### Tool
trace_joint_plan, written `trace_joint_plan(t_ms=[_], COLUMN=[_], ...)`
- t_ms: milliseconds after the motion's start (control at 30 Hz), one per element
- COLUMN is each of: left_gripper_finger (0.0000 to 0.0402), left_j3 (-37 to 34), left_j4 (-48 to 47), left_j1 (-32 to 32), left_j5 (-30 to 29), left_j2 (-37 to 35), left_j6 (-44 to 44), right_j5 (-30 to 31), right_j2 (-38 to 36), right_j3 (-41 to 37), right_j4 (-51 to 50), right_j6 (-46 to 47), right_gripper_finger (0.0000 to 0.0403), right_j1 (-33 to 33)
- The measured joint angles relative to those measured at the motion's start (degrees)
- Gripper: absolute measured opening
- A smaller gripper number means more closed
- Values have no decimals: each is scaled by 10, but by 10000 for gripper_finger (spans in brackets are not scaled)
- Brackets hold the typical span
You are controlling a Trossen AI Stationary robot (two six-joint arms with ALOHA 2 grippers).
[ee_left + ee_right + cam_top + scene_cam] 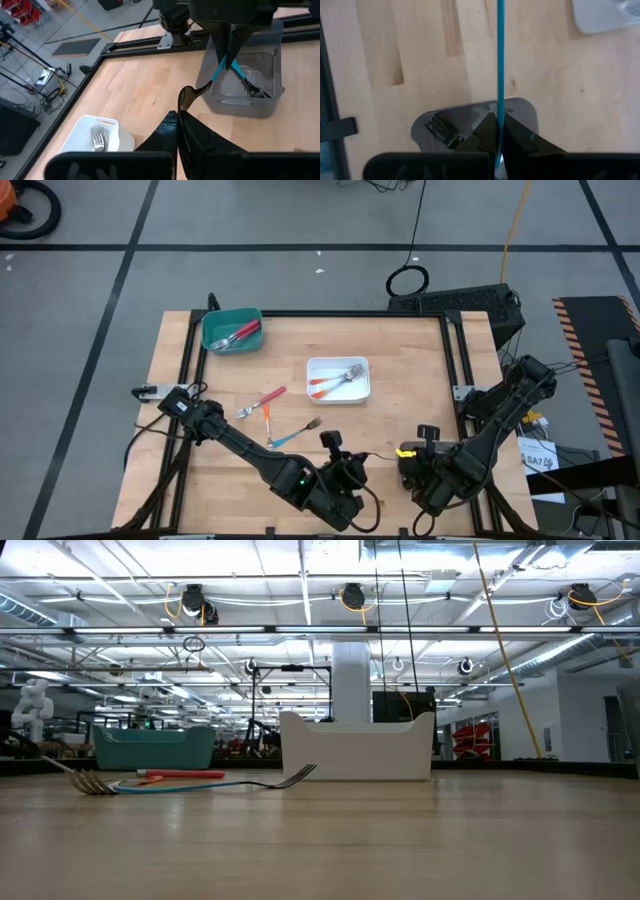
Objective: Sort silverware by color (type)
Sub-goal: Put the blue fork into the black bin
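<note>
Two grippers: both closed
Right gripper: pinching blue-handled spoon above grey tray
Left gripper: holding a spoon, 6 o'clock of surface

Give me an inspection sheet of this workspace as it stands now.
Surface: wooden table, black frame around it.
Job's things: red-handled forks in the teal tray; orange-handled forks in the white tray; a grey tray holds at least one fork; a red-handled fork and a blue fork lie loose on the wood.
Clutter: nothing seen.
Grippers: left gripper shut on a spoon, near the table's front edge; right gripper shut on a blue-handled spoon above the grey tray.
Cables: black coil and yellow cable on the floor behind the table.
Surroundings: grey floor with dark lines; large lit hall.
</note>
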Motion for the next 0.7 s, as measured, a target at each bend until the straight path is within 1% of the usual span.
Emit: trace_joint_plan(t_ms=[67,167,267,400,467,533,600,633,700], left_gripper_finger=[11,10,10,9,9,9,8,8,8], left_j3=[0,0,0,-1,0,0,-1,-1,0], left_j4=[-3,-20,-68,-158,-191,-207,-204,-196,-181], left_j1=[0,1,8,20,30,41,49,51,49], left_j5=[-1,0,10,18,12,9,5,-6,-34], left_j2=[0,0,0,0,0,0,0,0,0], left_j6=[-13,-42,-89,-155,-193,-233,-270,-288,-323], right_j5=[27,74,123,183,230,292,364,401,457], right_j2=[0,5,23,56,81,107,135,151,183], right_j3=[0,0,0,0,0,0,0,0,0], right_j4=[-3,-16,-37,-78,-92,-92,-92,-90,-87], right_j6=[7,26,44,50,52,52,54,50,27], right_gripper_finger=[20,56,100,157,183,204,220,225,231], right_j1=[7,18,31,44,47,49,51,51,51])
